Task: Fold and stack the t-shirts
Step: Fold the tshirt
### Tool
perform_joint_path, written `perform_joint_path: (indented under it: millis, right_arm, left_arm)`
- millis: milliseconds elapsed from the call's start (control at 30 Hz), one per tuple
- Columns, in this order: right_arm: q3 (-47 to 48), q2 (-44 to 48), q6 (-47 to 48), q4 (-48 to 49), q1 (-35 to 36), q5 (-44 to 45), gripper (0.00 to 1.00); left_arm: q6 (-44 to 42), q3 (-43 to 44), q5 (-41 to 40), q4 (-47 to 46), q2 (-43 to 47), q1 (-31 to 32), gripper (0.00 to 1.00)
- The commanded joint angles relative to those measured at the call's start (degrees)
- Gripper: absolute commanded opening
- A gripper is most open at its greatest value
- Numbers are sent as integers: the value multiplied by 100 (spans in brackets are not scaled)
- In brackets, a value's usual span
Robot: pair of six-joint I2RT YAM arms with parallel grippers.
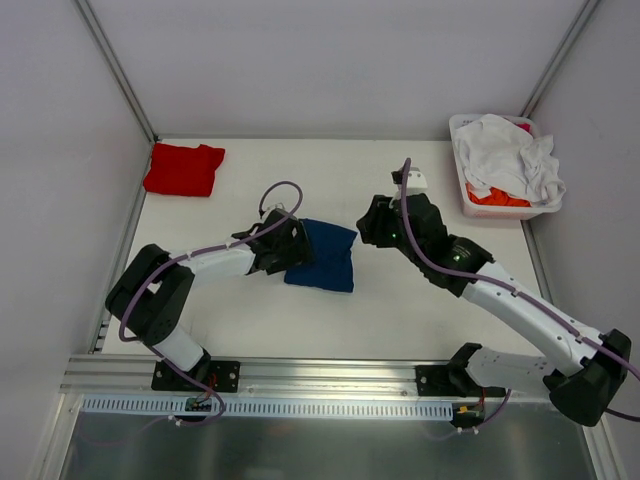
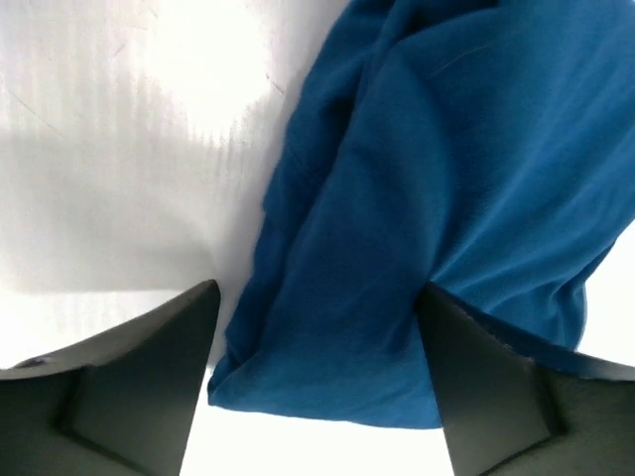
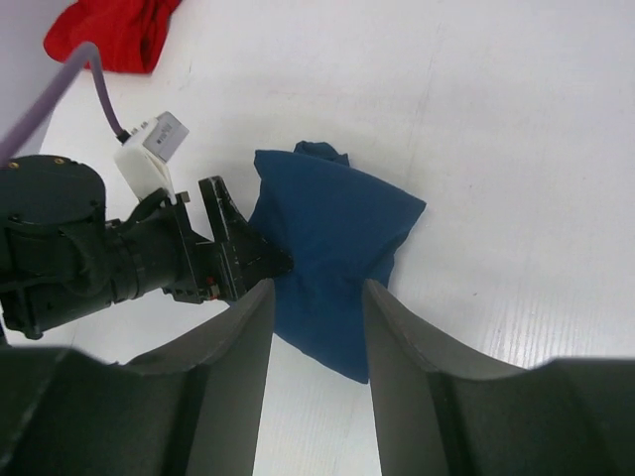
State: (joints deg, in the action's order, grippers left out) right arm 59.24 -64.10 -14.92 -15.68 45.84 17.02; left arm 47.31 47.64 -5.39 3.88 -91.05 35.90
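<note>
The top camera sits high up behind the robot and looks down over the whole table point(image 1: 400, 300), from pretty far back. The left wrist cam is way down low, peering past its own fingers point(image 2: 139, 387) at the navy blue t-shirt point(image 2: 446, 198), super close. The right wrist cam hangs higher, aimed toward the middle of the table. It gets that same shirt plus the left gripper point(image 3: 243, 228) and the red t-shirt point(image 3: 114, 35), all in the top view too.

One navy t-shirt point(image 1: 322, 255), one red t-shirt point(image 1: 184, 168), one basket point(image 1: 500, 212) of shirts point(image 1: 505, 155), two arms point(image 1: 210, 260) point(image 1: 520, 298)
</note>
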Motion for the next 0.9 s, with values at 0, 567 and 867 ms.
perform_joint_path:
  millis: [0,567,867]
  right_arm:
    - [52,275,130,-137,3,241,44]
    - [-88,196,94,-14,3,118,44]
    - [-290,266,94,136,3,127,44]
  left_arm:
    - [-38,-184,107,-133,-115,-57,69]
    - [-336,175,-67,-160,-45,-57,0]
    - [-1056,1193,-612,570,105,-74,0]
